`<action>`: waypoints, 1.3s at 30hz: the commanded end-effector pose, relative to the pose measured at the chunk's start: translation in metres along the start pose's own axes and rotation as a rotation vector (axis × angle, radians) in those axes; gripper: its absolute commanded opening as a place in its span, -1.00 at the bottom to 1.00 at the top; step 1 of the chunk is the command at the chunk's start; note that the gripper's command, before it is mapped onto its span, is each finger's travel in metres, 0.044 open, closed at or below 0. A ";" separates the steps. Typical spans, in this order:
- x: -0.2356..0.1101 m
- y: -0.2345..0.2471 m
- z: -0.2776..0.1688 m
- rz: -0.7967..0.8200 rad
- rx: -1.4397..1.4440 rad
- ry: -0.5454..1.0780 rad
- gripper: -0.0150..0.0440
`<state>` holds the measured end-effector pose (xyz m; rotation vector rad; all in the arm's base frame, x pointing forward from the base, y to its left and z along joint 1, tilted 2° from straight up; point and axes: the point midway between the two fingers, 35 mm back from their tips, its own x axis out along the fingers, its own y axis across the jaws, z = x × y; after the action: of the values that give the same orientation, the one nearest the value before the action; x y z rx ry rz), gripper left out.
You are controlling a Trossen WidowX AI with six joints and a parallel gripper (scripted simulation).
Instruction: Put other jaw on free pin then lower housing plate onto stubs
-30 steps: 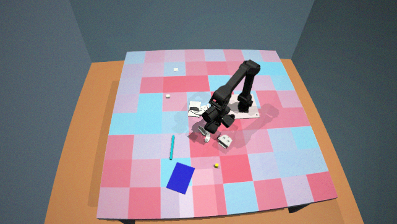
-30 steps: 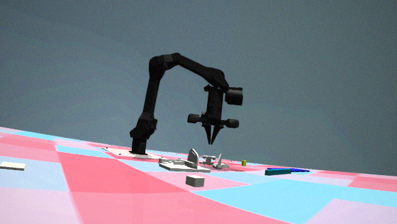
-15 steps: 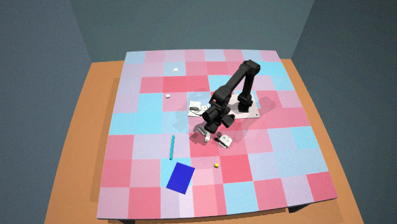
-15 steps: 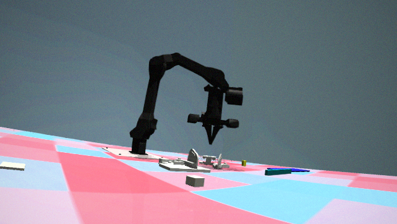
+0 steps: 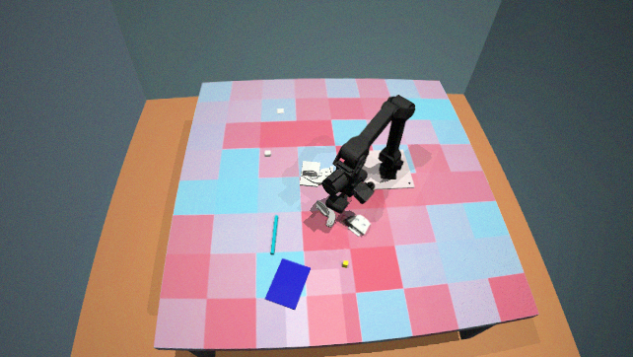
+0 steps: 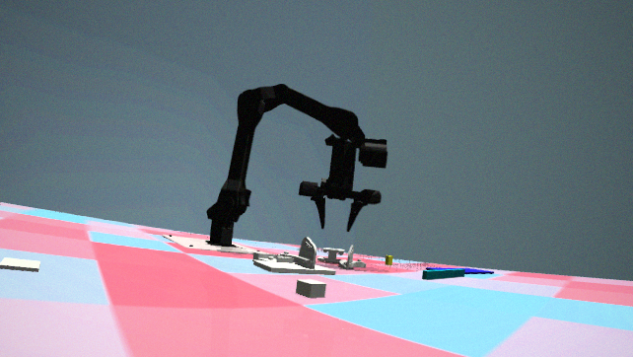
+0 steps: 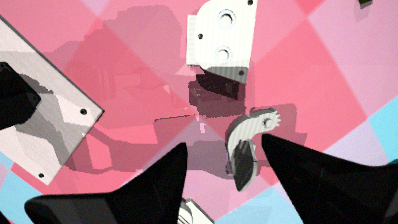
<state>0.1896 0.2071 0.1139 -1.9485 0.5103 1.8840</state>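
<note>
My gripper (image 6: 335,229) (image 7: 223,143) is open and empty, pointing down above the table. The loose grey jaw (image 5: 330,217) (image 6: 350,257) (image 7: 250,126) lies below it; in the wrist view its toothed end is beside the right fingertip. The white housing plate (image 5: 361,224) (image 6: 333,253) (image 7: 212,40) stands off the table a short way from the jaw, its two round holes facing up. The white base (image 5: 308,183) (image 6: 296,269) carries the other jaw (image 6: 308,253), whose fin stands upright. The arm partly hides the base in the top view, and only its corner shows in the wrist view. Its free pin is unclear.
A teal stick (image 5: 274,235) (image 6: 444,274) and a blue sheet (image 5: 288,284) lie toward the front left. A small yellow block (image 5: 345,263) (image 6: 388,259) is in front of the housing plate. A white block (image 5: 267,153) (image 6: 311,288) and a flat white piece (image 5: 280,110) (image 6: 20,264) lie farther back.
</note>
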 end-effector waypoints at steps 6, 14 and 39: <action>0.000 0.000 0.000 0.000 0.000 0.000 1.00; 0.000 0.000 0.000 0.000 0.000 0.000 1.00; 0.000 0.000 0.000 0.000 0.000 0.000 0.29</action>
<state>0.1897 0.2072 0.1139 -1.9486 0.5098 1.8839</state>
